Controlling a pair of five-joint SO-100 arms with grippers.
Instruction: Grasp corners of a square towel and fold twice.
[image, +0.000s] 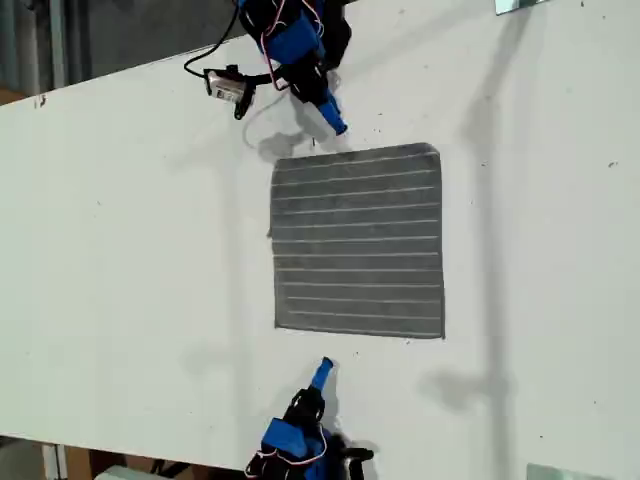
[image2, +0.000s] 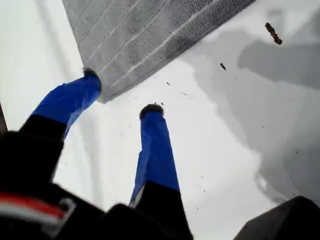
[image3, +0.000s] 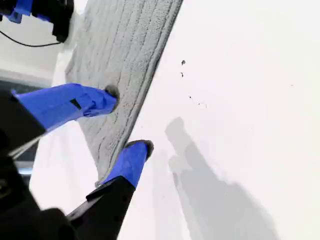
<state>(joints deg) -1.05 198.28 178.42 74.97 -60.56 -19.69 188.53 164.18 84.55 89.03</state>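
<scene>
So the grey square towel with thin white stripes (image: 358, 240) is lying flat and unfolded in the middle of the white table (image: 120, 250). My first pincer (image2: 121, 92) is spread wide right at the towel's corner (image2: 102, 100), the one at the exterior view's top left, with one blue fingertip at the hem and nothing gripped. My second pincer (image3: 127, 121) sits on the opposite side of the towel, just off its edge on bare table, also gaping and empty.
</scene>
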